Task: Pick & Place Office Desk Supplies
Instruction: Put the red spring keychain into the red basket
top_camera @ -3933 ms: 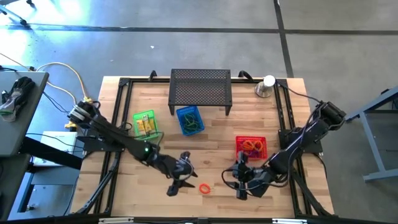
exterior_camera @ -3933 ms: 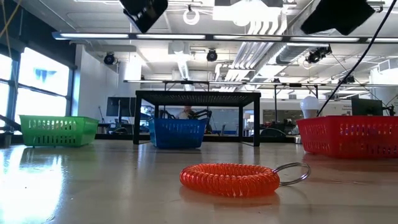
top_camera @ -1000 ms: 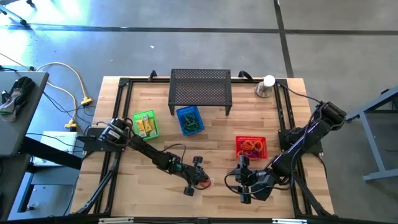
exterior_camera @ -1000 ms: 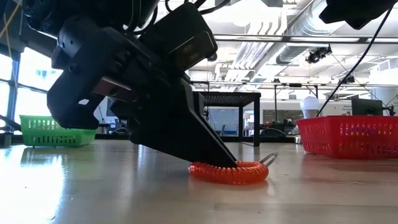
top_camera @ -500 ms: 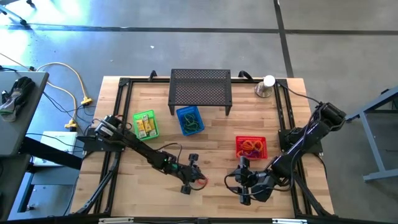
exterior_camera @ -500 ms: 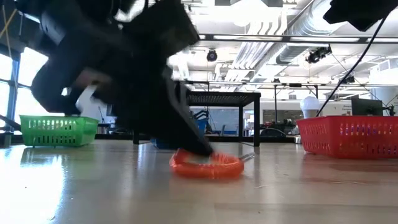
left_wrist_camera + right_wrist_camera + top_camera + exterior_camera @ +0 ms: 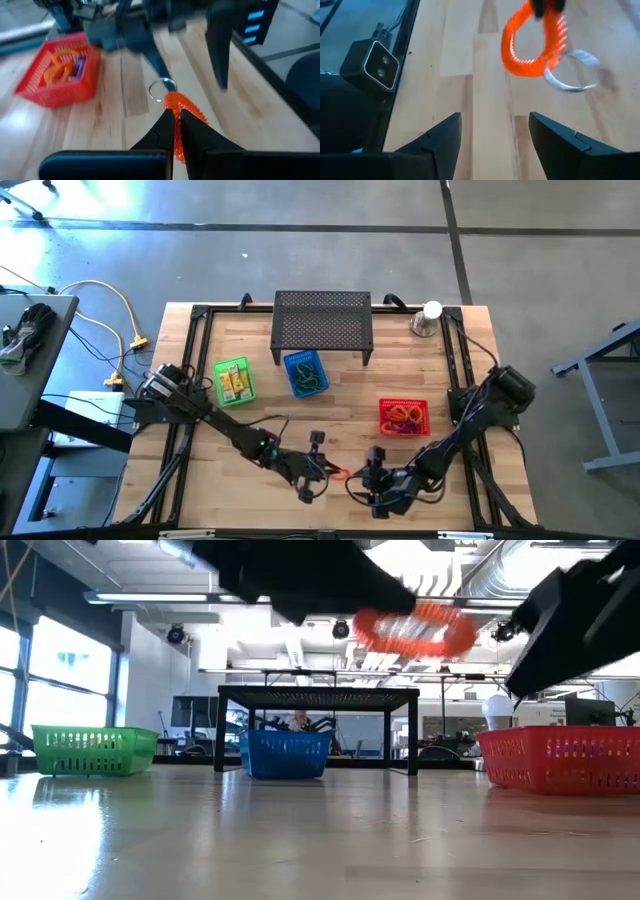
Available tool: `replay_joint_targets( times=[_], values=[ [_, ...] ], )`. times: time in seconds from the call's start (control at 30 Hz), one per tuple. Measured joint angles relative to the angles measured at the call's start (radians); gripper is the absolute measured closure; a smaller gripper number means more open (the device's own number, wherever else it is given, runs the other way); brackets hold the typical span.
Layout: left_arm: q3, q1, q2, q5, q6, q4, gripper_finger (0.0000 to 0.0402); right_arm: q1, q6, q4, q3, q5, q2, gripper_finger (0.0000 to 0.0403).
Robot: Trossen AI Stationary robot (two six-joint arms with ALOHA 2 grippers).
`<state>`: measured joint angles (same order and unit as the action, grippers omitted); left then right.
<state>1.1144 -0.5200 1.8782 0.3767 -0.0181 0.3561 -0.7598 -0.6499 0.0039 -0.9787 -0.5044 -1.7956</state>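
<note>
Orange coil [image 7: 183,111] hangs above the table [image 7: 250,420], pinched in the left gripper [image 7: 174,120]; right gripper [image 7: 495,131], fingers spread wide, waits just beside it near the red basket [image 7: 403,418]

Orange coil loop [image 7: 532,47] with silver ring [image 7: 572,70]; red basket [image 7: 403,417]; blue basket [image 7: 304,373]; green basket [image 7: 233,380].

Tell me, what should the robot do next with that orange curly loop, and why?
Probably hand it over. The left gripper is shut on the orange coil loop, which hangs off the table. The right gripper waits open just below it, so it should likely rise and close on the loop, then carry it to the red basket.
</note>
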Motion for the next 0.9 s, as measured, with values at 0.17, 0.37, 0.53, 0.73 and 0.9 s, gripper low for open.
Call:
replay_joint_targets(
  times=[0.17, 0.37, 0.53, 0.73, 0.9],
  values=[
    [0.024, -0.015, -0.001, 0.005, 0.045, 0.001, 0.0394, 0.04, 0.049, 0.048, -0.001, 0.081, -0.011, 0.0182],
    [0.025, -0.019, 0.001, 0.005, 0.03, 0.035, 0.0394, 0.075, 0.128, 0.118, 0.0, 0.144, -0.01, 0.0182],
    [0.026, -0.014, 0.004, 0.005, 0.03, 0.045, 0.0394, 0.111, 0.182, 0.18, 0.0, 0.098, -0.01, 0.0182],
    [0.026, -0.015, 0.004, 0.006, 0.03, 0.042, 0.0394, 0.148, 0.181, 0.188, 0.0, 0.136, -0.01, 0.0201],
    [0.026, -0.015, 0.004, 0.006, 0.029, 0.04, 0.0394, 0.147, 0.207, 0.188, 0.0, 0.141, -0.01, 0.0278]
  ],
)
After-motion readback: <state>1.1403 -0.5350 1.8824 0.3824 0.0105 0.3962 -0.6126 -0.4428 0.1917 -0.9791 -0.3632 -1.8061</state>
